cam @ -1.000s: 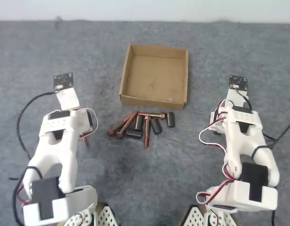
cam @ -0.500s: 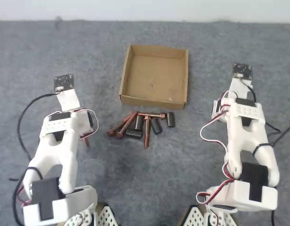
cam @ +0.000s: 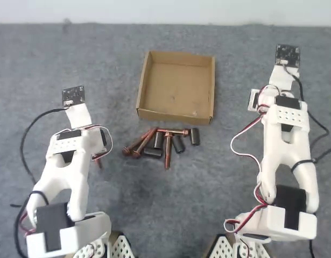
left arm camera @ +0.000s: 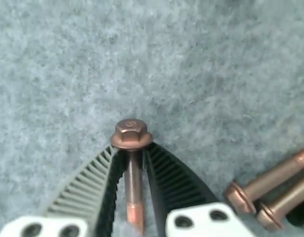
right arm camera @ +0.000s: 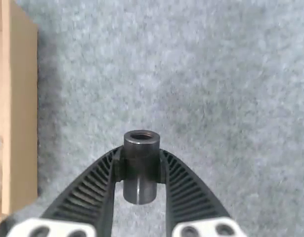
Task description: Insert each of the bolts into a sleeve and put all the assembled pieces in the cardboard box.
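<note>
The cardboard box (cam: 176,86) is sitting open-topped on the grey, felt-covered bench (cam: 47,54), between the two arms and a little further out than both. Its floor is showing bare brown cardboard with a few faint marks, and its four low walls are standing upright.

Just in front of the box's near wall, a loose heap (cam: 161,143) is lying on the bench. Copper-coloured bolts (cam: 139,145) and short black sleeves (cam: 195,136) are touching and crossing one another there. All of these pieces are lying outside the box.

The left pincer (left arm camera: 132,147) is clamping a copper hex-flange bolt (left arm camera: 131,134) by its shank, with the ribbed jaws pressing in from either side. The head is sticking out just past the fingertips and the threaded end is pointing back toward the wrist. In the left wrist view two more loose bolts (left arm camera: 270,190) are lying side by side on the bench. In the high view, the left arm (cam: 65,166) is hanging beside the heap.

The right pincer (right arm camera: 140,152) is gripping a black sleeve (right arm camera: 139,143), its open bore facing away from the wrist, over bare grey felt. One wall of the box (right arm camera: 18,113) is running alongside, apart from the sleeve. In the high view, the right arm (cam: 283,145) is stretching out beside the box.
</note>
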